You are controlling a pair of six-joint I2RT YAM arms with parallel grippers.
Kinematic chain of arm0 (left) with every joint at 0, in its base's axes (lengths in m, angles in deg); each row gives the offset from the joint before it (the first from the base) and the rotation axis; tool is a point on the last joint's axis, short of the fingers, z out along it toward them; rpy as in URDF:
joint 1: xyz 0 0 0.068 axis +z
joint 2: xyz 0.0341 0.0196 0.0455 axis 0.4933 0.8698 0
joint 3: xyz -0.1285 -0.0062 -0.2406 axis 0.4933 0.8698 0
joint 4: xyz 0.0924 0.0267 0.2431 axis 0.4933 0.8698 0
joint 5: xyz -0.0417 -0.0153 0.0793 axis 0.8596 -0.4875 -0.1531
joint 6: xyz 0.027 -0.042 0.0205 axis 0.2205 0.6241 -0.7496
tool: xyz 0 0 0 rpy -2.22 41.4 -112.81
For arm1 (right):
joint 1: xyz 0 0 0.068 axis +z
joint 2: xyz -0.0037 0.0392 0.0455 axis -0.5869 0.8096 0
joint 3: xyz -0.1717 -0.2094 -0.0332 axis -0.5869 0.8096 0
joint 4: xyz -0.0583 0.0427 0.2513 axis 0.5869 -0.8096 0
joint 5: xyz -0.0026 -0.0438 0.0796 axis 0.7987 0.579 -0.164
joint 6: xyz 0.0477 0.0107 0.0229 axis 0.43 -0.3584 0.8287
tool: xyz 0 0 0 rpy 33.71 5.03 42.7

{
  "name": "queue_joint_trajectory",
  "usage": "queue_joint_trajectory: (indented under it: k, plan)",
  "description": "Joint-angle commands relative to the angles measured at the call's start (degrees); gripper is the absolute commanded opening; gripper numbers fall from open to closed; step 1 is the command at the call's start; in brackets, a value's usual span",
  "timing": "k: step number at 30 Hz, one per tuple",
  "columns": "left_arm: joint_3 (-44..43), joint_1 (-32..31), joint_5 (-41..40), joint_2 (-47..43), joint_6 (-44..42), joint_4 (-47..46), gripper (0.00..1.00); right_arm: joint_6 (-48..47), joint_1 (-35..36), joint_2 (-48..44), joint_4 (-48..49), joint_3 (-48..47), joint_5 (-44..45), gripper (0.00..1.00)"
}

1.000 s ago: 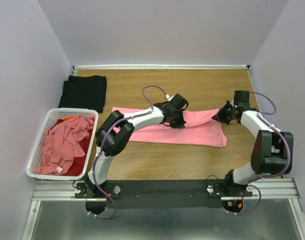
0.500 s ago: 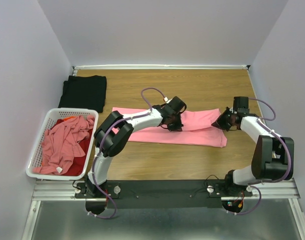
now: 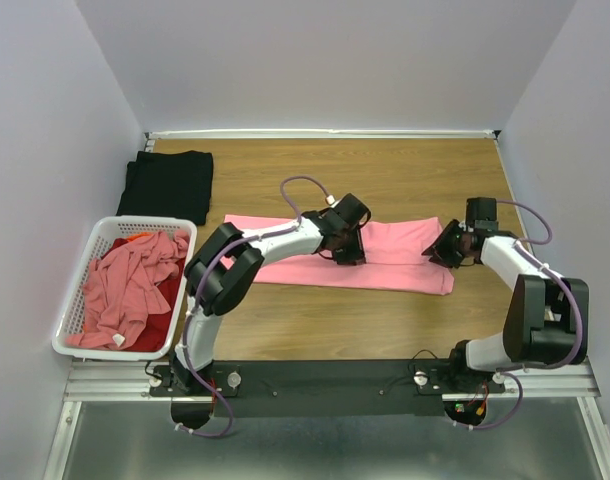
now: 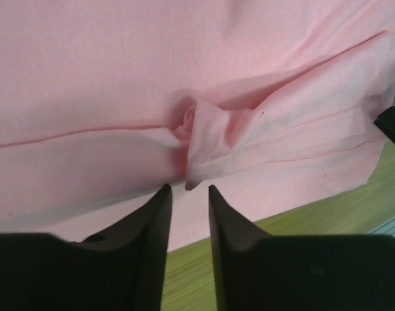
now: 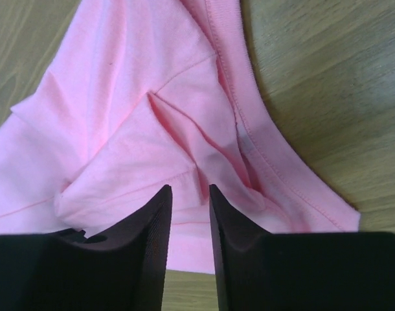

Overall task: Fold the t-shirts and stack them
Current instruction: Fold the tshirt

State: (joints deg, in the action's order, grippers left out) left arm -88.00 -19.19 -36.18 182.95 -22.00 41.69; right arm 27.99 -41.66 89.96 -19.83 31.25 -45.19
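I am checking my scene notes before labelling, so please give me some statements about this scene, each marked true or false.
1. The black t-shirt lies folded at the far left of the table, beyond the basket. True.
2. The basket is empty. False: it holds crumpled salmon-pink shirts and red cloth.
3. The left fingers pinch the pink t-shirt near its middle, where the cloth puckers. True.
4. The right fingers hover over the black t-shirt. False: they are closed on a fold at the pink t-shirt's right end.
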Motion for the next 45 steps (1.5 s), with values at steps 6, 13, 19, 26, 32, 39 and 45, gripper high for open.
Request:
queue_joint_trajectory:
  k: [6,13,19,26,32,39,45]
  plan:
    - [-0.5,-0.4,-9.1,-8.6,-5.1,3.7,0.35,-4.2,0.0,-4.5,-4.5,-6.3,-2.8,0.43]
    - [-9.2,-2.0,-7.2,-1.8,-10.5,3.4,0.17,-2.8,1.5,1.4,1.1,-6.3,-7.8,0.37]
    - [-11.5,-2.0,-6.8,4.5,-10.5,2.8,0.12,-1.6,1.5,8.7,5.9,-4.8,-6.5,0.32]
    - [-6.5,0.9,-9.7,8.9,-9.8,1.3,0.1,-1.9,1.5,10.4,6.3,-2.6,7.6,0.32]
    - [-5.6,1.3,-11.0,3.5,-10.7,1.2,0.17,-2.3,1.5,5.3,5.2,-1.8,7.1,0.34]
    - [-6.4,1.9,-20.0,-7.6,-15.0,5.8,0.43,-3.7,7.0,-1.7,-6.0,-7.0,8.9,0.54]
    - [3.6,9.1,-25.1,-15.2,-19.3,6.6,0.49,2.7,15.1,-6.4,-10.4,-5.0,12.0,0.59]
